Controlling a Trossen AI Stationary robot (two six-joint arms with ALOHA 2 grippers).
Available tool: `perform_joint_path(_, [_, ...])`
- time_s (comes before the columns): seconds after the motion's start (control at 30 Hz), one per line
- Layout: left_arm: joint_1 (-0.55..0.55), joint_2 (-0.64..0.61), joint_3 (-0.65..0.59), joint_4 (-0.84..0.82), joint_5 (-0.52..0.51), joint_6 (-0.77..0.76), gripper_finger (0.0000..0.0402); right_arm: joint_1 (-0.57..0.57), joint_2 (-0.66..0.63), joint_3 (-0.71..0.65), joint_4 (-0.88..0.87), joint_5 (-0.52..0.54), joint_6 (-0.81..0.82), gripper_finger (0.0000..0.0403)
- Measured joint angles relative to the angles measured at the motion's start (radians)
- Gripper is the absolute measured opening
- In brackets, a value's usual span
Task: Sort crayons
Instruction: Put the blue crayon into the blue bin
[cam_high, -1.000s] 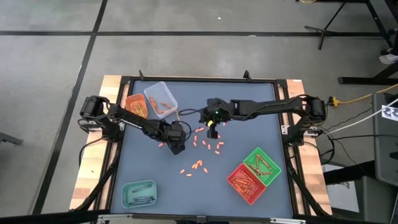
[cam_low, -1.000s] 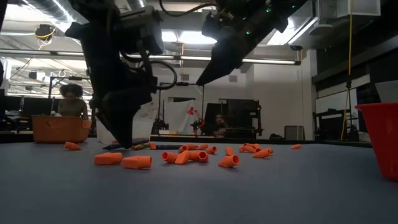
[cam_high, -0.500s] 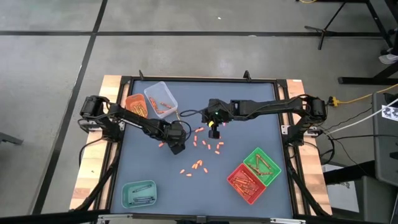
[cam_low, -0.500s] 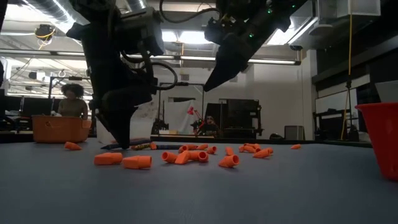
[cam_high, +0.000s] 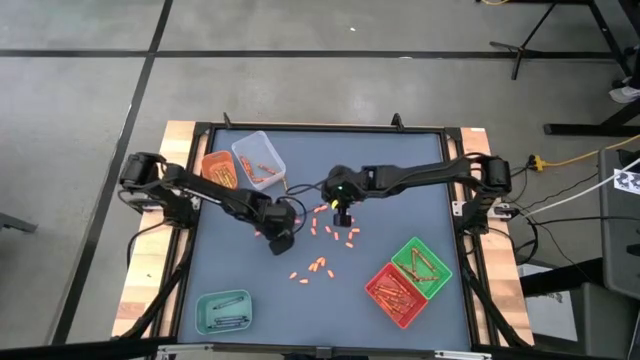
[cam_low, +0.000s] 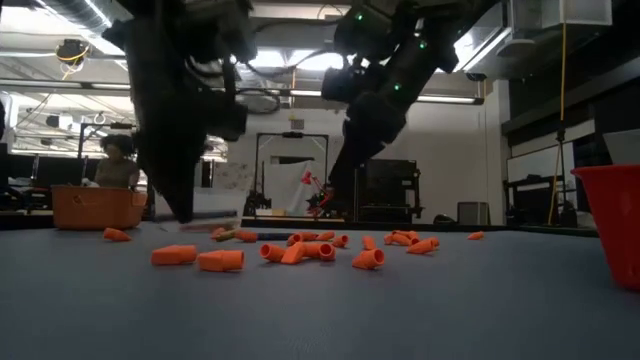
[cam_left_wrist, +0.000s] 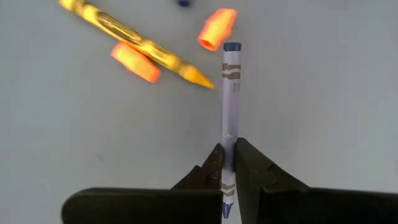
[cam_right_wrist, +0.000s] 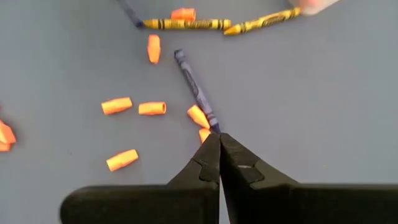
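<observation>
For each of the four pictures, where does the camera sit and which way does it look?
High view: above the table, looking straight down; both arms show, left hand and right hand near the middle.
Low view: at table-top height, looking level into the room; both arms come down from above.
Left wrist view: on the left wrist, looking past its own fingers, shut on a blue crayon.
Right wrist view: on the right wrist, above another blue crayon.
High and low views share the orange pieces.
</observation>
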Motion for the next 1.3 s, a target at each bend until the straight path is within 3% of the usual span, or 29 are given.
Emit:
perform_joint_path(0.2, [-0.067,-0.119,0.0,-0.007,0.147,-0.062,0.0002,0.0,0.05,0.0,0.005,-0.001,0.0,0.0002])
perform_joint_path(0.4, [-0.215,-0.236,0.0,-0.01,0.258,-0.216,0.0001,0.0,0.098,-0.001,0.062,0.0,0.001,0.0002])
perform_joint_path(0.73, [-0.591,-0.261,0.0,-0.011,0.23,-0.639,0.0012,0.0,0.165,-0.001,0.27,-0.08,-0.002,0.0004])
perform_joint_path(0.9, [-0.733,-0.26,0.0,-0.011,0.191,-0.774,0.0022,0.0,0.181,-0.001,0.344,-0.136,-0.002,0.003])
perform_joint_path(1.13, [-0.82,-0.26,0.0,-0.02,0.146,-0.796,0.0036,0.0,0.181,-0.001,0.361,-0.139,-0.005,0.01])
perform_joint_path(1.3, [-0.824,-0.26,0.0,-0.057,0.117,-0.891,0.0054,0.0,0.211,0.0,0.417,-0.139,-0.054,0.0125])
